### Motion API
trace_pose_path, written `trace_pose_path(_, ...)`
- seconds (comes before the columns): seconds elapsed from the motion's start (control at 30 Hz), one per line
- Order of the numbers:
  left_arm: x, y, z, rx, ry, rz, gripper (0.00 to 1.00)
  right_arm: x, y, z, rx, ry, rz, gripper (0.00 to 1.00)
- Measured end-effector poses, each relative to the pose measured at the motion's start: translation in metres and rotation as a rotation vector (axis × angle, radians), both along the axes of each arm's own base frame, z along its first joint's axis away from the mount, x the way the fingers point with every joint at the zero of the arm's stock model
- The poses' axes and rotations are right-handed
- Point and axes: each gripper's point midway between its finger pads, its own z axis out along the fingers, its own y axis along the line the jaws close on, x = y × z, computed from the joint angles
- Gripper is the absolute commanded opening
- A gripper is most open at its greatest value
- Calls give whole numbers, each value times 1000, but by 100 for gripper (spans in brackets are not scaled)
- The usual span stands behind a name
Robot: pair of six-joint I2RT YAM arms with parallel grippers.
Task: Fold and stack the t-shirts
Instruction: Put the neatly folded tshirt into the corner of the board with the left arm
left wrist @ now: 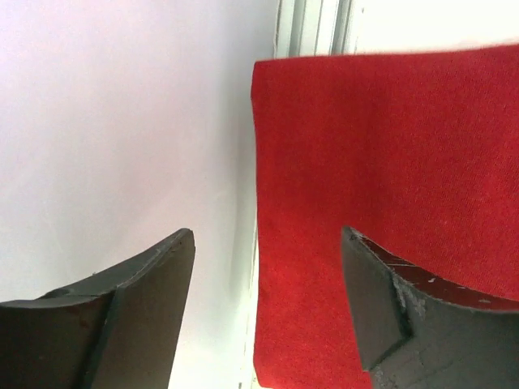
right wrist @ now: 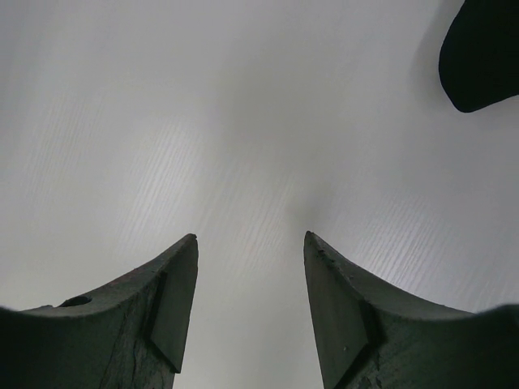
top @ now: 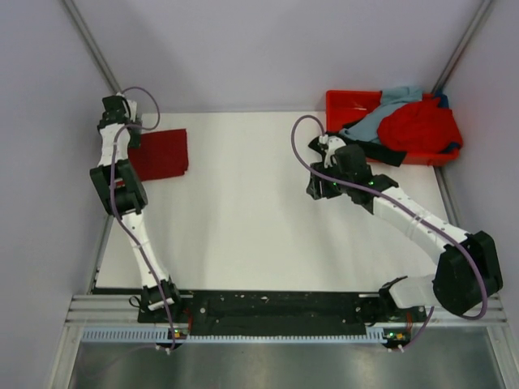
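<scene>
A dark crimson t-shirt lies folded in a rectangle at the table's far left. In the left wrist view its left edge runs beside the wall. My left gripper is open and empty over that edge, one finger above the cloth. The bright red t-shirt, the pale grey-blue t-shirt and the black t-shirt lie crumpled in the tray at the far right. My right gripper is open and empty over bare table just left of the tray. A bit of black cloth shows beyond it.
The rigid orange-red tray stands in the far right corner, with the black cloth hanging over its front rim. Pale walls close in the table on the left, back and right. The white tabletop lies between the arms.
</scene>
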Motion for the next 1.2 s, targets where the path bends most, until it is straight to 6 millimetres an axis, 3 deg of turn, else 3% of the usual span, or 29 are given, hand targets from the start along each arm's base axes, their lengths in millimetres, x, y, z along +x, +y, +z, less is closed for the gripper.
trace_pose_path(0.13, 13, -6, 14, 105, -8, -37, 80, -2, -1, 7, 3, -17, 5, 55)
trace_pose_path(0.23, 8, -30, 22, 121, 1, -90, 76, -3, -2, 10, 7, -23, 5, 55)
trace_pose_path(0.3, -13, -54, 31, 95, 24, -145, 63, -4, -2, 11, 9, -23, 7, 55)
trace_pose_path(0.43, -61, -91, 68, 60, 32, -252, 29, -5, -3, 15, 14, -31, 8, 55)
trace_pose_path(0.5, -88, -94, 82, 67, 42, -273, 16, -6, -3, 19, 16, -41, 10, 55)
trace_pose_path(0.57, -115, -89, 84, 85, 79, -279, 1, -6, -3, 21, 15, -49, 13, 55)
trace_pose_path(0.63, -136, -80, 70, 96, 151, -274, 0, -6, -3, 21, 13, -52, 17, 55)
trace_pose_path(0.7, -149, -71, 43, 91, 254, -270, 0, -6, -4, 21, 11, -51, 19, 55)
trace_pose_path(0.93, -160, -52, -53, 55, 537, -271, 0, -6, -4, 20, 10, -51, 20, 55)
trace_pose_path(1.03, -155, -45, -59, 76, 569, -264, 0, -5, -5, 20, 6, -54, 16, 55)
trace_pose_path(1.2, -125, -36, -54, 106, 517, -266, 0, -4, -6, 20, -3, -59, 13, 55)
